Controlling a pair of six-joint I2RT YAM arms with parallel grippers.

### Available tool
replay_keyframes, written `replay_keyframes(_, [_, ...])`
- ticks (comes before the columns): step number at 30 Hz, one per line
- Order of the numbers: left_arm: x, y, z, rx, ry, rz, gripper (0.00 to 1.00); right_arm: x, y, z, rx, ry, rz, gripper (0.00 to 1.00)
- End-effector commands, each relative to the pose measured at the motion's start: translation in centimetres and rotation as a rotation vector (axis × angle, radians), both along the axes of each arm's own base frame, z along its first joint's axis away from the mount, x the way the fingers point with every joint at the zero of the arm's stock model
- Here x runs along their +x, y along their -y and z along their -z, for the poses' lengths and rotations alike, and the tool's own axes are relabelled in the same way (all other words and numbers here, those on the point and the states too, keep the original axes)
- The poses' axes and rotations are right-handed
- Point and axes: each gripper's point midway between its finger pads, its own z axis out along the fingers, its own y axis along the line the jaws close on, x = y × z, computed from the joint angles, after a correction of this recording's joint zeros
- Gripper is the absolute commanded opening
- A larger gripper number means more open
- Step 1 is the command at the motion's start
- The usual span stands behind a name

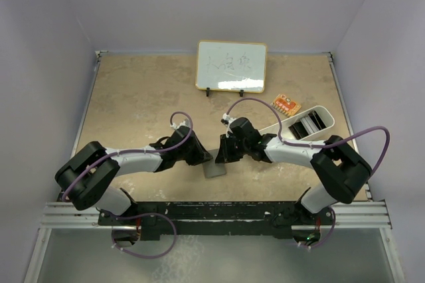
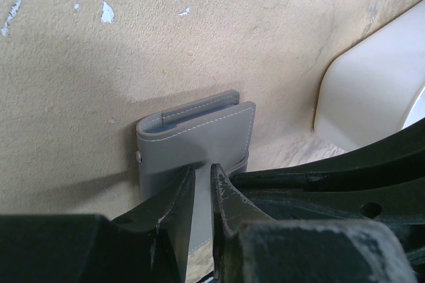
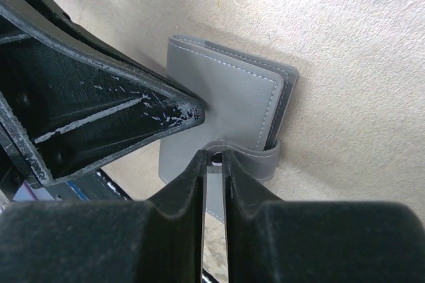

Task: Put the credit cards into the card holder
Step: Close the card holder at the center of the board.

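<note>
Both hands meet on the card holder [image 1: 214, 169], which lies folded on the surface [image 1: 133, 97] straight ahead of both sets of fingertips.

- Left hand [image 2: 201, 170]: fingers almost together, resting on the face of the top cover. The fold is on this hand's left, and the open edge faces away from it and to its right.
- Right hand [image 3: 214, 157]: fingers nearly together, tips pinching the snap strap [image 3: 255, 160] that wraps round the open edge (looks like a grip, though the contact is tight to read).
- Orange-gold card [image 1: 287, 103]: flat on the surface, well beyond the right hand, just beside the white tray [image 1: 329, 113]. The right arm is clearly nearer to it.
- Blue card: a bluish sliver shows between the covers in the left wrist view, so it is probably inside already (I can't confirm this).

I'd guess the next move is peeling the strap toward the right hand, off the open edge, while the left hand pins the cover.
</note>
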Motion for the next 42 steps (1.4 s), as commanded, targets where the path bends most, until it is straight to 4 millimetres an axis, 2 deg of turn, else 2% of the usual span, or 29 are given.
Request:
replay_keyframes(1, [-2.4,-3.1,4.7,0.179,-0.110,0.000,0.14,-0.5,-0.3,-0.5,0.030,-0.007,-0.003,0.13])
replay_keyframes(6, [-2.5,-3.1,4.8,0.178,-0.112,0.003,0.14,-0.2,-0.4,-0.5,0.032,0.000,0.006,0.14])
replay_keyframes(11, [-2.5,-3.0,4.7,0.174,-0.112,0.004,0.14,0.2,-0.4,-0.1,0.025,0.004,0.015,0.09])
replay_keyframes(23, [-2.6,-3.0,4.9,0.172,-0.116,0.008,0.13,-0.1,0.4,0.8,-0.023,0.006,0.017,0.03])
replay_keyframes(27, [-2.6,-2.9,4.9,0.172,-0.116,0.009,0.13,-0.3,0.9,1.1,-0.052,0.008,0.015,0.04])
replay_keyframes(30, [-2.6,-2.9,5.0,0.172,-0.118,0.008,0.13,0.0,1.1,0.5,-0.074,0.028,0.015,0.09])
replay_keyframes(36, [-2.5,-3.0,5.1,0.187,-0.119,0.017,0.14,1.0,1.2,-2.3,-0.072,0.089,0.024,0.14])
replay_keyframes(42, [-2.5,-2.9,5.0,0.182,-0.117,0.017,0.13,0.0,1.4,-1.7,-0.049,0.060,0.025,0.14])
